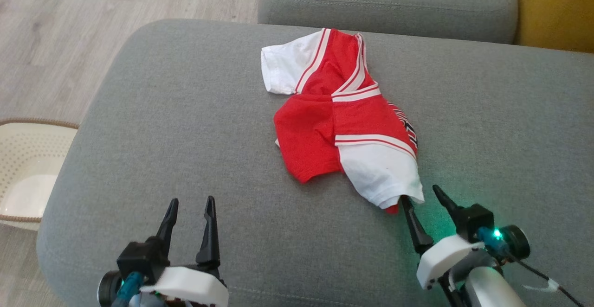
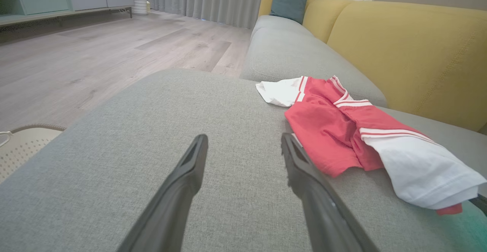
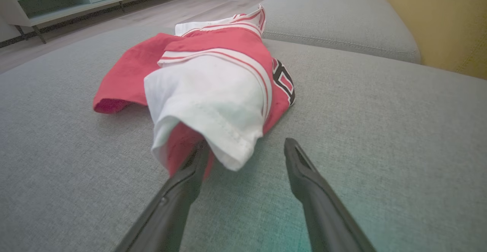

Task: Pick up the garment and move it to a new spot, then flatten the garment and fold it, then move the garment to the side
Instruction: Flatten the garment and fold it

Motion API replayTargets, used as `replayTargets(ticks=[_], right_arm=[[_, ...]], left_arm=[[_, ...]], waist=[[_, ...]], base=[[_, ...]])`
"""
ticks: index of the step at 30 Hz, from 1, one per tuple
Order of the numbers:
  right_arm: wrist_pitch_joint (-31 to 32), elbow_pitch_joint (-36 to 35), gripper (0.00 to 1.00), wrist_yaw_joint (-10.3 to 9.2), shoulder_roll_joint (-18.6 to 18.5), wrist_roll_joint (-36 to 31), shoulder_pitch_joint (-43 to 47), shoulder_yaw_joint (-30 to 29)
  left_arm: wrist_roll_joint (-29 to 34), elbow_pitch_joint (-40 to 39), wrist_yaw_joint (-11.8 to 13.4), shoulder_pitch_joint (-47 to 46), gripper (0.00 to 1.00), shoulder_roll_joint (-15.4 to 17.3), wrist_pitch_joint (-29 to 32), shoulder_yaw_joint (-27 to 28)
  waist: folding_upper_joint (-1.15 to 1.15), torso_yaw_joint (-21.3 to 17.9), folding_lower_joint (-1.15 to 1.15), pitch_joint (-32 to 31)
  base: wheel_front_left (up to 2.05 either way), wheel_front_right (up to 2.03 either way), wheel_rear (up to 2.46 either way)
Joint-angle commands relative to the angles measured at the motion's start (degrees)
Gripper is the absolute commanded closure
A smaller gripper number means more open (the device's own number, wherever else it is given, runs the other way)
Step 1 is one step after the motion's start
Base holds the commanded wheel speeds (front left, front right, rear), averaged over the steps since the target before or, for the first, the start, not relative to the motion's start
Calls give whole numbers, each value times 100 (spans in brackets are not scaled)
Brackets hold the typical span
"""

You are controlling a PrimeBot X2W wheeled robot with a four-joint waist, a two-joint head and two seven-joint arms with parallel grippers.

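Two hands: left hand point(image 1: 192, 199) and right hand point(image 1: 420, 193) both spread to full width, nothing in either.
garment point(image 1: 343, 126): red top with white sleeves, bunched on the grey sofa seat point(image 1: 185, 112), mid-cushion toward the back.
near sleeve point(image 1: 380, 172): white, cuff pointing at the right hand. Cuff edge touches the tip of that hand's inner finger point(image 3: 186, 176), and a bit of red hem pokes out beneath. Outer finger sits over bare cushion beside the cuff, not on it.
left hand position: well apart from the cloth, over bare cushion; the nearest cloth is the red hem.
step (my read): first pick-up, grip not yet made.
grasp: nudge the right hand forward and a touch toward the robot's left so the cuff sits between the fingers, past the stitched edge, then close. Catch white and red layers together; the cuff edge alone would likely slip.
depth: press the tips lightly into the cushion so a finger gets under the cloth rather than shoving it.
lift: straight up until the far sleeve clears, then sideways; the heap should unroll and hang long.
risk: pushing the pile instead of pinching it.
landing spot: the open grey area ahead of the left hand looks roomy; stay off the cushion edge by the basket point(image 1: 23, 168).
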Motion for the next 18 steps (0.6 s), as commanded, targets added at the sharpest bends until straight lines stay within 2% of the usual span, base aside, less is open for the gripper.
replayTargets(ticks=[1, 5, 7, 9, 11, 18], right_arm=[[-124, -79, 0, -5, -19, -73, -327, 41], [-172, -104, 0, -5, -19, -153, -418, -76], [-188, -168, 38, -5, -19, -208, -455, -110], [-196, -237, 66, -5, -19, -246, -484, -119], [-200, -296, 100, -5, -19, -270, -527, -111], [-205, -642, 100, -5, -19, -271, -681, -258]], left_arm=[[63, -169, -34, -228, 0, -42, -71, 182], [78, -166, -47, -218, 0, -51, -71, 175], [87, -173, -46, -204, 0, -56, -71, 179], [97, -185, -38, -194, 0, -59, -71, 191], [102, -199, -31, -189, 0, -62, -71, 206], [114, -205, -27, -197, 0, -77, -71, 233]], waist=[[0, 47, 0, 19], [0, 79, 0, 17], [0, 81, 0, 15], [0, 70, 0, 15], [0, 47, 0, 28], [0, -57, 0, 36]], base=[[0, 0, 0], [0, 0, 0], [0, 0, 0], [0, 0, 0], [0, 0, 0], [0, 0, 0]])
